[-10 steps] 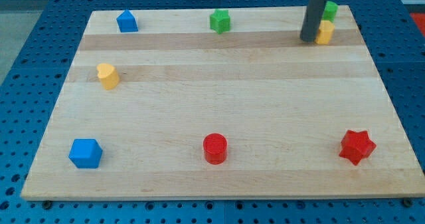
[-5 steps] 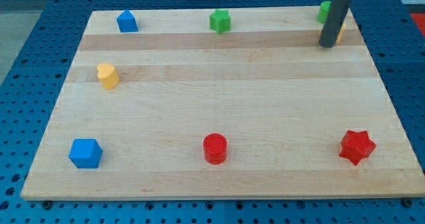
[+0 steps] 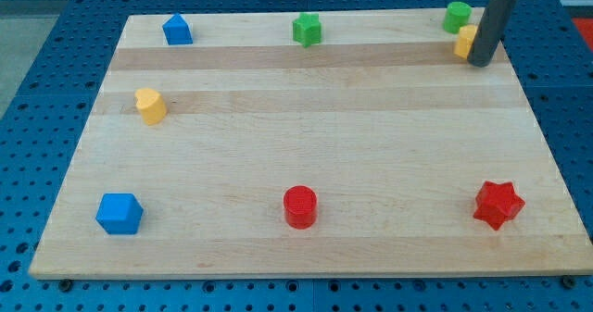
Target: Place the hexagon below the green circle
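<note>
The green circle (image 3: 456, 17) sits at the board's top right corner. The yellow hexagon (image 3: 464, 42) lies just below it, partly hidden by my rod. My tip (image 3: 480, 64) rests on the board just right of and slightly below the yellow hexagon, touching or nearly touching it.
A green star (image 3: 307, 29) and a blue house-shaped block (image 3: 177, 30) lie along the top. A yellow heart-like block (image 3: 150, 106) is at the left. A blue block (image 3: 119, 213), a red circle (image 3: 300, 206) and a red star (image 3: 498, 204) line the bottom of the wooden board (image 3: 306, 145).
My tip has moved from the left side of the yellow hexagon, across its front, to its right side. The hexagon has shifted right by about half its width.
</note>
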